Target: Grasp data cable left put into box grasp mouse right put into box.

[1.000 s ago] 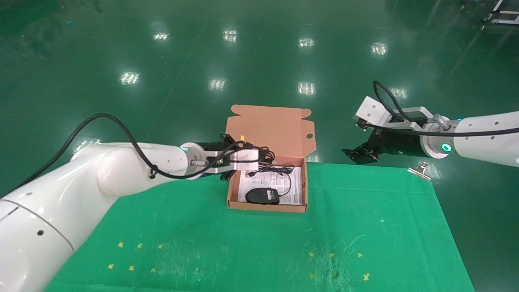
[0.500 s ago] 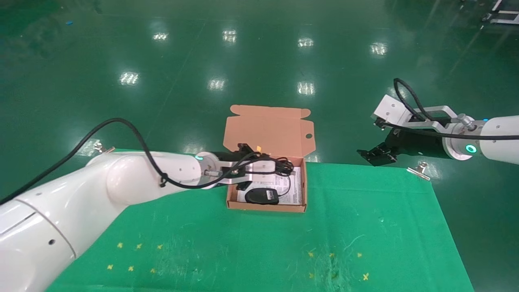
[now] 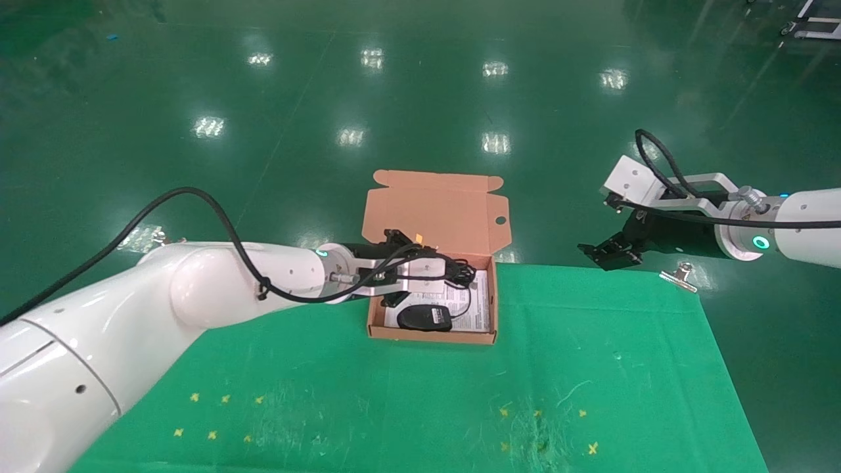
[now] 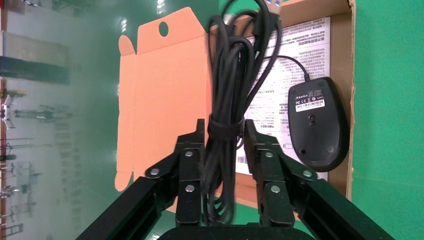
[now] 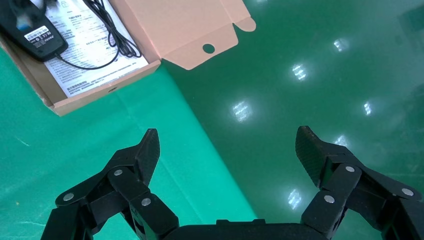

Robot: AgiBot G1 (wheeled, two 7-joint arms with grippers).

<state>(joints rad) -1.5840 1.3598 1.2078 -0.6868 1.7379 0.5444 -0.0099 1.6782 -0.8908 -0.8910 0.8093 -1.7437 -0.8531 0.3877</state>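
The box (image 3: 430,336) lies open at the table's far edge, its lid (image 3: 433,210) standing up behind it. The black mouse (image 3: 425,318) lies upside down inside on the white sheet, also seen in the left wrist view (image 4: 317,122) and the right wrist view (image 5: 35,32). My left gripper (image 3: 412,272) is starting to open on the bundled data cable (image 4: 235,75), which is still over the box's left half (image 4: 224,131); the coil's far end hangs over the sheet (image 3: 460,269). My right gripper (image 3: 608,253) is open and empty beyond the table's far right edge (image 5: 227,145).
A metal binder clip (image 3: 680,276) pins the green cloth (image 3: 591,368) at the far right corner. Yellow cross marks (image 3: 217,414) dot the near cloth. The mouse's own loose cord (image 5: 112,35) lies in the box's far part. Green floor lies beyond the table.
My left gripper has moved right and down over the box with the data cable. My right arm has drawn back to the right, away from the box.
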